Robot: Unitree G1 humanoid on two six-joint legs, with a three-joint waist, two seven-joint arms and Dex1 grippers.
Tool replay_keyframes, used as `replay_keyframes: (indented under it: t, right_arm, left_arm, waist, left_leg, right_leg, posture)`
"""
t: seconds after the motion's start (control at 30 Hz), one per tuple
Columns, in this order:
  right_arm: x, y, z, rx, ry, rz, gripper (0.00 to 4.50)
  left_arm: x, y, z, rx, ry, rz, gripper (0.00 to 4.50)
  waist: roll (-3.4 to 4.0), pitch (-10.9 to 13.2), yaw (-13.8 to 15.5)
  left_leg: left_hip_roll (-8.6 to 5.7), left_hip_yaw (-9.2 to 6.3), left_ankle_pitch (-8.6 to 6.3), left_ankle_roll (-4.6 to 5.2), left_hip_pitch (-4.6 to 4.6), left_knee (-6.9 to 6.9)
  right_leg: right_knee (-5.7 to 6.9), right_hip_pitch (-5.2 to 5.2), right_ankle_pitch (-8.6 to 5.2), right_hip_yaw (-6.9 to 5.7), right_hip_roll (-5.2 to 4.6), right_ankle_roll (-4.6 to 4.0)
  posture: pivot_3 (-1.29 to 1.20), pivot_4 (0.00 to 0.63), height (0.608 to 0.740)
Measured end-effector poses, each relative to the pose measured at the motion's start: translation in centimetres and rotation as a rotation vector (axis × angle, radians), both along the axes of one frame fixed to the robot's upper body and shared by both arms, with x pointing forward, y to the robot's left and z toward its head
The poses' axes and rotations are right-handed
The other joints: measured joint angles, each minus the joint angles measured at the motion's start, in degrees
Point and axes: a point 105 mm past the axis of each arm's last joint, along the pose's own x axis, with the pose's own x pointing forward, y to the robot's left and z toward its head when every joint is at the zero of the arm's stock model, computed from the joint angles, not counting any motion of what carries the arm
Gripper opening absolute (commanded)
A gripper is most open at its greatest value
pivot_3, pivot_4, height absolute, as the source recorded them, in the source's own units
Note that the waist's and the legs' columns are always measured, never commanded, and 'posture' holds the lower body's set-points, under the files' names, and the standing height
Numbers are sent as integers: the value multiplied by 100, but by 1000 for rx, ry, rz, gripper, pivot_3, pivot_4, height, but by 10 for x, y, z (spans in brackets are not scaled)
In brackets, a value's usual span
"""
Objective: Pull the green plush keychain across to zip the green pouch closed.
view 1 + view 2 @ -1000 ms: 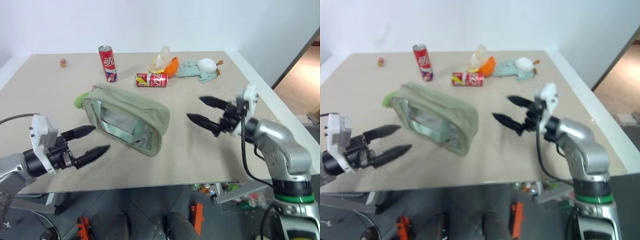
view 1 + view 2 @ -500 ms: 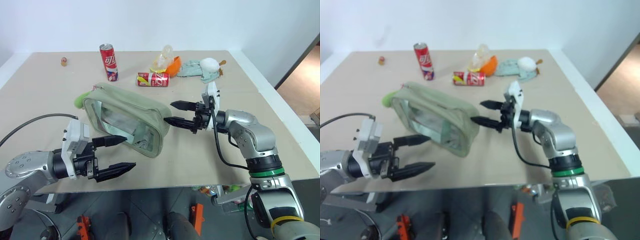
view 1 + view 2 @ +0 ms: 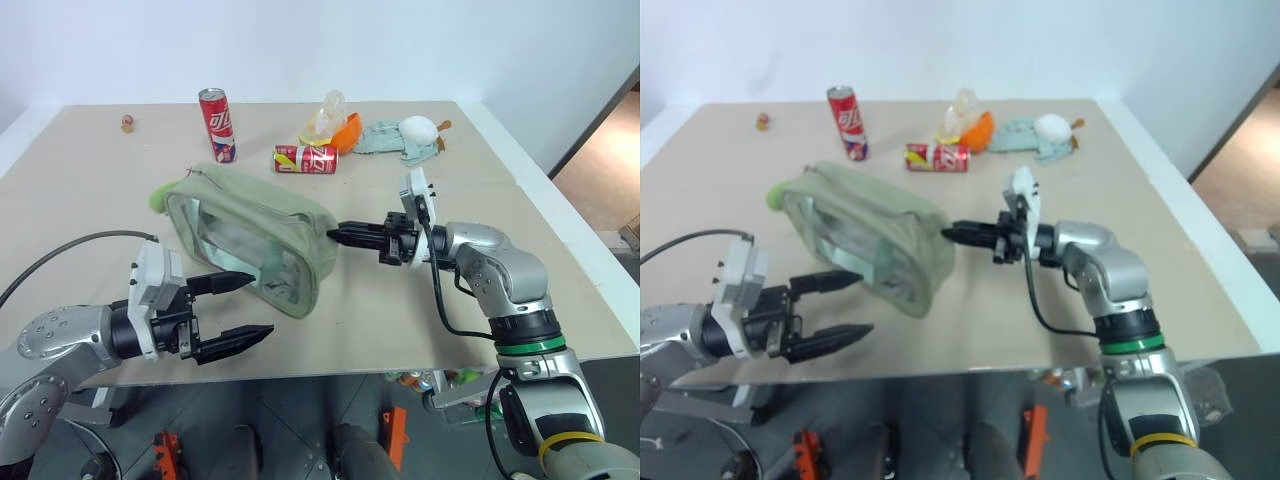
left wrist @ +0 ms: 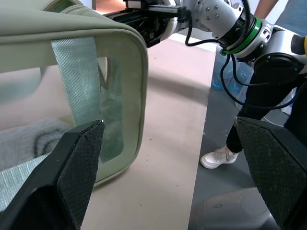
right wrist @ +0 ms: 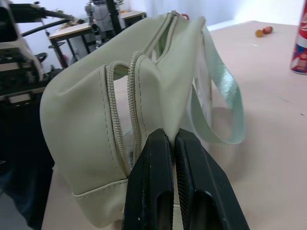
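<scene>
The right gripper (image 3: pixel 340 235) had its fingers pressed together with a fold of the pouch clamped between them, the tips at the right end of the green pouch (image 3: pixel 250 235). The left gripper (image 3: pixel 240 308) stood spread wide and empty in front of the pouch's near clear window. The pouch lay on the table (image 3: pixel 100 190) with its top zipper (image 5: pixel 120 120) parted at the right end. The green plush keychain (image 3: pixel 160 198) sat at the pouch's far left end.
</scene>
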Motion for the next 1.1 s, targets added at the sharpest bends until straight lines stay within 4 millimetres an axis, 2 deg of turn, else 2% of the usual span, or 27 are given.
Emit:
replay_keyframes:
  t: [0.17, 0.3, 0.47, 0.63, 0.67, 0.7, 0.83, 0.9, 1.0, 1.1]
  right_arm:
    - [1, -7, 7, -66, -69, 44, 73]
    - [27, -38, 25, -203, -233, -6, 73]
    - [48, -56, 22, -280, -271, -50, 73]
    - [55, -64, 22, -294, -259, -62, 1627]
    - [55, -65, 25, -259, -244, -74, 2058]
    - [55, -66, 28, -238, -238, -83, 2281]
    - [50, -74, 53, -83, -244, -167, 3679]
    - [38, -87, 66, -3, -245, -239, 4342]
    - [19, -97, 71, 49, -222, -308, 4342]
    - [-6, -88, 61, 65, -190, -327, 4342]
  left_arm:
    - [1, 0, -1, -1, -2, 3, 4500]
    - [1, -3, -2, -11, 4, -7, 4500]
    - [1, -5, -1, -20, 0, -14, 4500]
    - [2, -5, -1, -19, -3, -17, 4500]
    - [2, -5, 0, -19, -6, -17, 4500]
    - [3, -5, 0, -19, -8, -17, 4500]
    - [5, -5, 0, -17, -9, -15, 4500]
    - [8, -5, 0, -18, -5, -15, 4500]
    - [11, -5, 2, -22, -10, -20, 4500]
    - [15, -6, 5, -31, -10, -39, 4500]
  waist:
    - [5, 3, 0]
    - [5, 4, -2]
    - [6, 5, -4]
    - [6, 5, -2]
    - [7, 5, -2]
    - [7, 5, -2]
    - [7, 5, 8]
    - [7, 5, 42]
    - [7, 5, 44]
    - [7, 5, 18]
  left_leg:
    - [-1, 4, 0, 0, 0, 2]
    - [-2, 8, 0, 0, 4, 4]
    - [-1, 5, 0, 0, 4, 2]
    - [-2, 5, -6, -2, 2, 0]
    - [-2, 5, -6, -2, 1, 0]
    - [-2, 4, -6, -2, 0, 0]
    - [-4, -3, -7, -3, -2, 1]
    - [-7, -11, -7, -3, -6, 1]
    - [-8, -10, -8, -4, -5, 3]
    - [-2, -14, -7, -4, -2, 2]
  right_leg:
    - [0, -1, -1, 1, -2, 1]
    - [-1, 2, 1, 2, -2, 1]
    - [0, 2, 3, 3, 1, -6]
    - [0, 2, 10, 3, -1, -31]
    - [0, 2, 10, 4, -2, -31]
    - [0, 1, 10, 3, -2, -31]
    - [2, 3, 9, -2, -4, -30]
    - [2, 5, 7, -9, -7, -28]
    - [2, 4, -3, -7, -8, -12]
    - [4, 5, -10, -7, 1, -2]
  posture:
    - [0, 150, 740]
    - [0, 150, 740]
    - [0, 150, 740]
    - [0, 150, 740]
    - [0, 150, 740]
    - [0, 150, 740]
    - [0, 150, 740]
    - [0, 150, 740]
    - [0, 150, 740]
    - [0, 150, 740]
